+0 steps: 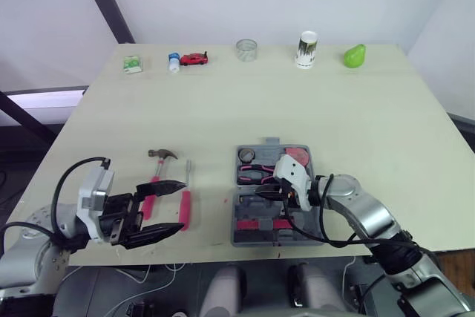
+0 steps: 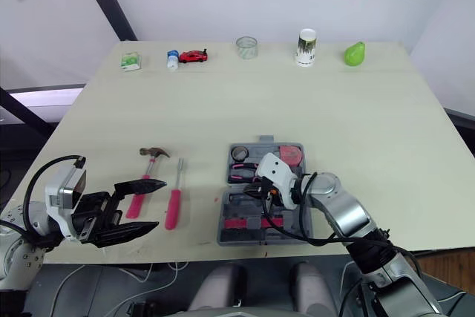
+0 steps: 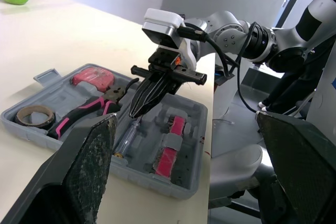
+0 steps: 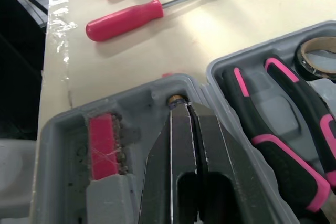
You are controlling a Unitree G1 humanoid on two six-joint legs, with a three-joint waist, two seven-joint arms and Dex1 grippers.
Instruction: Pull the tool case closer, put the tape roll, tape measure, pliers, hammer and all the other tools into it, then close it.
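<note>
Currently the tool case point(image 1: 245, 241) is seen lying open and flat near the front edge of the table point(image 1: 334, 109), slightly to the right of the middle. It is grey plastic with moulded compartments. In its far half are laid the tape roll point(image 3: 19, 115), the pliers point(image 3: 84, 111) with black and pink handles, and the pink tape measure point(image 3: 92, 76). In the near half a small screwdriver point(image 3: 125, 140) with a clear handle and a pink insert point(image 4: 102, 145) can be seen. The right gripper point(image 3: 135, 109) is held over the case with its two fingers pressed together, and the tips are pointed down at the end of that screwdriver; whether it is gripped cannot be told. To the left of the case, well apart from it, the hammer point(image 1: 162, 154) and a pink-handled driver point(image 4: 126, 19) are lying side by side on the bare table, with their handles toward the front edge. The left gripper point(image 2: 161, 203) is held just beside these handles, spread wide, and nothing is held in it. Much open table is left between the case and the small objects lined up along the far edge, among them a red toy car point(image 1: 194, 58) and a green fruit shape point(image 1: 355, 56).
</note>
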